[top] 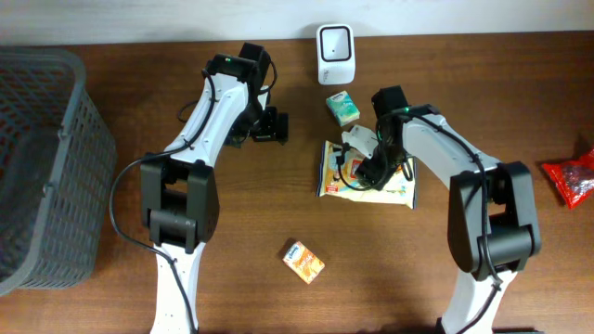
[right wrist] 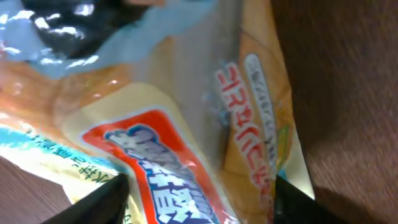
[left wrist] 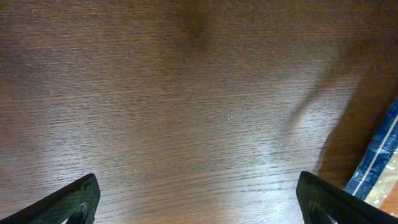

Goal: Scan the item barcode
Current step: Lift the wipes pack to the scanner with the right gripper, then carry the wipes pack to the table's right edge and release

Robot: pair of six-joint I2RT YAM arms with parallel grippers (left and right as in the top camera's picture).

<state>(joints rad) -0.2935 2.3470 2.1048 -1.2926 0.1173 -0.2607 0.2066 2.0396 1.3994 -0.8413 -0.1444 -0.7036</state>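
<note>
Arms, overhead: nearest the lens. The left white-and-black arm (top: 215,111) reaches to the far side of the dark brown wooden worktop (top: 241,204). The right white-and-black arm (top: 436,139) bends inward.
Item, overhead: the yellow-and-white printed snack packet (top: 394,190) lies flat on the worktop at centre right, with the right jaws directly over its middle.
Scanner, overhead: the white boxy barcode scanner with a dark window (top: 334,54) stands at the far edge, apart from the packet. A small green carton (top: 342,108) sits between the two.
Other goods, overhead: a small orange carton (top: 303,261) is near the front, a red crinkled bag (top: 574,178) at the right edge and a grey plastic mesh basket (top: 37,158) at the left.
Left jaws, left wrist view: spread wide, with the black fingertips (left wrist: 68,202) at the two bottom corners and only bare wood between them. A blue-striped wrapper edge (left wrist: 376,162) shows at the right.
Right jaws, right wrist view: spread, with the dark fingertips (right wrist: 93,202) low at either side. The snack packet (right wrist: 186,124) fills the frame between and beneath them. Whether they touch it cannot be told.
</note>
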